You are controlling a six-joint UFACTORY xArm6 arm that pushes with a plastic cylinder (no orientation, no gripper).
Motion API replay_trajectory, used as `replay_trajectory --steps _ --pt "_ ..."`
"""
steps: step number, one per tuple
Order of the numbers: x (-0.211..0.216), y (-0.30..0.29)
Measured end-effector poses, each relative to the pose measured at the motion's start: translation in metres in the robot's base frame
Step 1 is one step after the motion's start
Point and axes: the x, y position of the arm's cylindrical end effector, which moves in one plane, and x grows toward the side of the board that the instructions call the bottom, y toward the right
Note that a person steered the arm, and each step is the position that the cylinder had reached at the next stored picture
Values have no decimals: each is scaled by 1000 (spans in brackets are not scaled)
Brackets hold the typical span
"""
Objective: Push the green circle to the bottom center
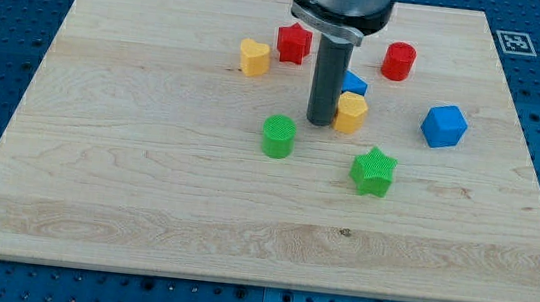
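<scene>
My tip (319,123), a bare rod with nothing to open or close, rests on the board just left of the yellow block (351,111). The green circle (278,136) sits near its left, slightly nearer the bottom edge, apart from it; pushing it down-centre likely means first getting behind its far side

**No readable text on the scene**

No words, numbers or brand names can be read anywhere. The only sign is a black-and-white square marker (511,42) printed on the table (145,188), at the view's top right corner.
</scene>
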Motion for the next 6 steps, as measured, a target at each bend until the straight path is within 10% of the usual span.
replay_trajectory --steps 6 --pt "91 -43"
